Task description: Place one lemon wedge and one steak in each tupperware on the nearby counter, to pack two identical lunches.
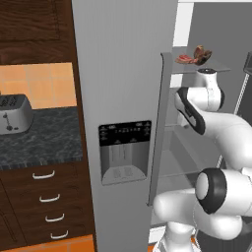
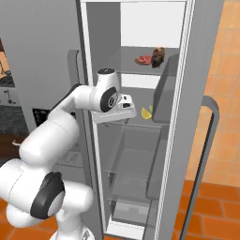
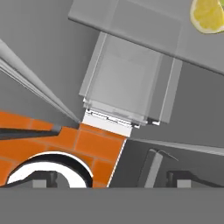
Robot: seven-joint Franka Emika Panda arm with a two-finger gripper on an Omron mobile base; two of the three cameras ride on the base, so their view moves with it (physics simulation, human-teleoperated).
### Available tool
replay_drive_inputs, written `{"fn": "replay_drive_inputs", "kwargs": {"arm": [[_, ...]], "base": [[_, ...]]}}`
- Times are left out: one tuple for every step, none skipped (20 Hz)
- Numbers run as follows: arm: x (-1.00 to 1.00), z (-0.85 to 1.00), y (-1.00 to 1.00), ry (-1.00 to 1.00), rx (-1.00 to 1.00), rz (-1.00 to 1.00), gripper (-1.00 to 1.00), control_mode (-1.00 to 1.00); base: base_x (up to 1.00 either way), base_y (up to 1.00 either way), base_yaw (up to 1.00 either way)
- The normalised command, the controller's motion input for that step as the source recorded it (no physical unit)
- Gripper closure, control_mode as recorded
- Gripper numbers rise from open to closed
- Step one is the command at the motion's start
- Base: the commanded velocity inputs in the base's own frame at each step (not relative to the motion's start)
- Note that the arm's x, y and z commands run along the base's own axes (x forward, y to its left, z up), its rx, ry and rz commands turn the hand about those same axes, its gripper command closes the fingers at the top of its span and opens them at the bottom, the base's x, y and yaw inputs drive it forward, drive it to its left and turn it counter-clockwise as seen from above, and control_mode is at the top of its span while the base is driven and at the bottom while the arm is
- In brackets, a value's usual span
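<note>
Right base view: open fridge (image 2: pixel 187 56) shelves hold steaks (image 2: pixel 151 58) above lemon wedges (image 2: pixel 146 112); fingers' spread unclear.

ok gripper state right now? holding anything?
Gripper: inside the open fridge, beside the lemon wedges; nothing visibly held; open or shut cannot be told.

We saw the lemon wedge (image 3: pixel 209 15) cut off by the hand view's top right corner. The toaster (image 1: pixel 14 114) ran past the left edge, and the claw's (image 2: pixel 127 107) fingertips were too small to judge.
</note>
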Motion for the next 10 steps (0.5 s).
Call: {"fn": "replay_drive_inputs", "kwargs": {"arm": [[0.41, 0.00, -0.08, 0.00, 0.00, 0.00, -1.00, -1.00], [0.50, 0.00, -0.07, 0.00, 0.00, 0.00, -1.00, -1.00], [0.49, 0.00, -0.12, 0.00, 0.00, 0.00, -1.00, -1.00], [0.44, 0.00, -0.13, -0.01, 0.00, 0.00, -1.00, -1.00], [0.46, 0.00, -0.09, -0.05, 0.00, 0.00, -1.00, -1.00], [0.45, -0.06, -0.09, -0.07, 0.00, 0.00, -1.00, -1.00], [0.39, -0.16, -0.16, -0.11, 0.00, 0.00, -1.00, -1.00], [0.36, -0.24, -0.16, -0.12, 0.00, 0.00, -1.00, -1.00], [0.34, -0.29, -0.20, -0.12, 0.00, 0.00, -1.00, -1.00], [0.31, -0.36, -0.20, -0.12, 0.00, 0.00, -1.00, -1.00]], "base": [[0.00, 0.00, 0.00], [0.00, 0.00, 0.00], [0.00, 0.00, 0.00], [0.00, 0.00, 0.00], [0.00, 0.00, 0.00], [0.00, 0.00, 0.00], [0.00, 0.00, 0.00], [0.00, 0.00, 0.00], [0.00, 0.00, 0.00], [0.00, 0.00, 0.00]]}}
